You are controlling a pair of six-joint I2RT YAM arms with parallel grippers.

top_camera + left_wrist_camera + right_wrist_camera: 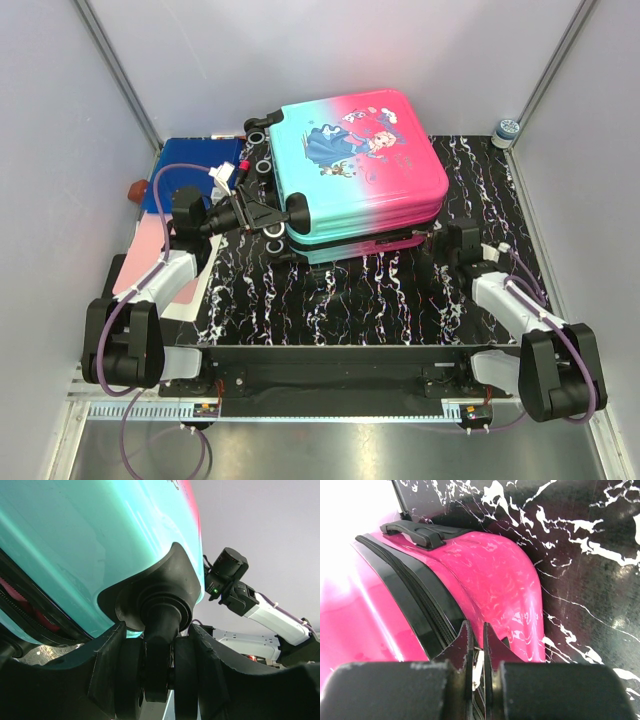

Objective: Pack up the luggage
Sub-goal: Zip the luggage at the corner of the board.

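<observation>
The luggage (360, 160) lies flat on the black marbled mat (350, 305), teal at its left, pink at its right, with the princess print on top. The two shells sit nearly together, with a dark seam along the near side. My left gripper (282, 215) is shut on a black wheel (159, 650) at the suitcase's near-left corner, on the upper teal shell (90, 540). My right gripper (440, 240) is at the near-right corner, against the pink shell (495, 580). Its fingers (465, 642) are shut on a small metal zipper pull (477, 664) by the black zipper band (415, 600).
A flat blue folder (195, 165) lies at the back left with small white and black items (225, 177) on it. A pink sheet (150, 252) lies under the left arm and a red object (133, 190) sits by the left wall. A small jar (507, 130) stands at the back right.
</observation>
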